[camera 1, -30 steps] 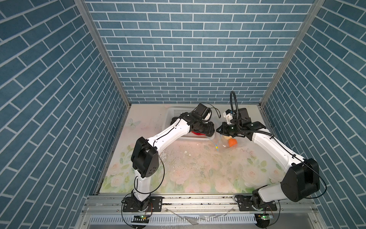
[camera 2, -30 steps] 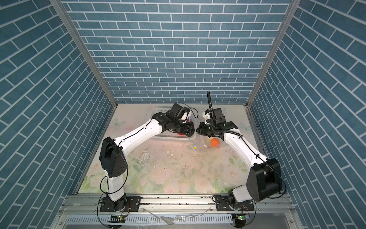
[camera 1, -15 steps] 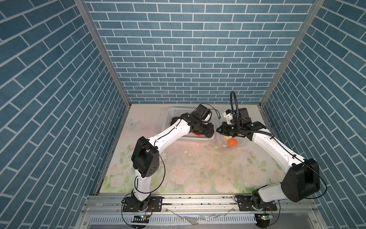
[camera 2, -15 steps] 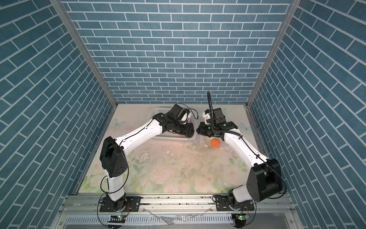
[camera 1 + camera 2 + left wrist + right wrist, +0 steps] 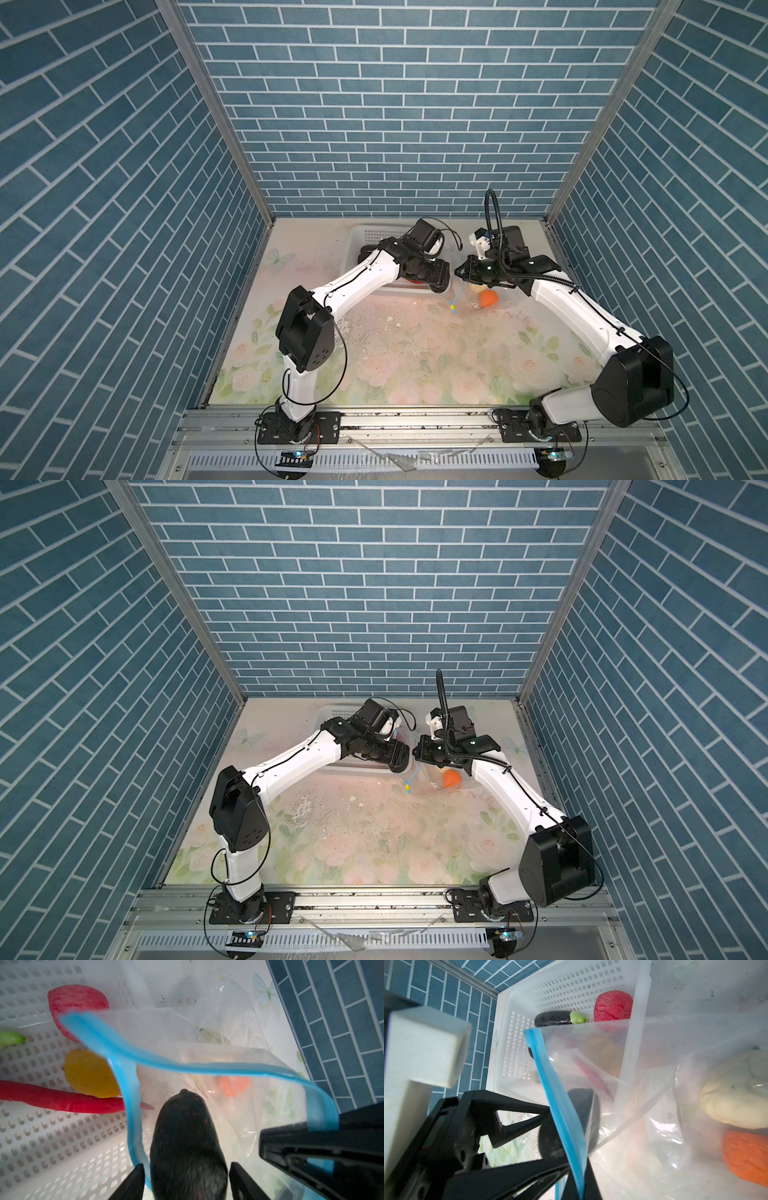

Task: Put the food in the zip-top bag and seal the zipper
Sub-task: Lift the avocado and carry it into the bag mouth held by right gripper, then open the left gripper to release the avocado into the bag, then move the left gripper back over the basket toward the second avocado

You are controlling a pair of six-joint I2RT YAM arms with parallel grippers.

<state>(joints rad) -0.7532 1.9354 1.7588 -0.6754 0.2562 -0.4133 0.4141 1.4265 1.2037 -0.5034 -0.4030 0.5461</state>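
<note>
Fingers of left gripper (image 5: 186,1165): stood either side of black lump (image 5: 187,1136); whether clamped or let go could not be told.
Black lump: between those fingers, tip within the loop of the zipper (image 5: 207,1068), at the mouth of the zip-top bag (image 5: 218,1028).
Zipper: spread wide ahead of the fingertips; one run passed between a finger and the lump.
Right gripper (image 5: 575,1169): clenched on the zipper's opposite run.
Bag contents: orange piece (image 5: 747,1157) and cream piece (image 5: 737,1093) lay deeper in, beyond the lump's tip.
Basket (image 5: 52,1147): just beside the left gripper, holding red chilli (image 5: 62,1099), yellow piece (image 5: 89,1074), pink piece (image 5: 76,1001).
Table (image 5: 415,353): bare floral surface lay open behind both grippers, toward the arm bases.
</note>
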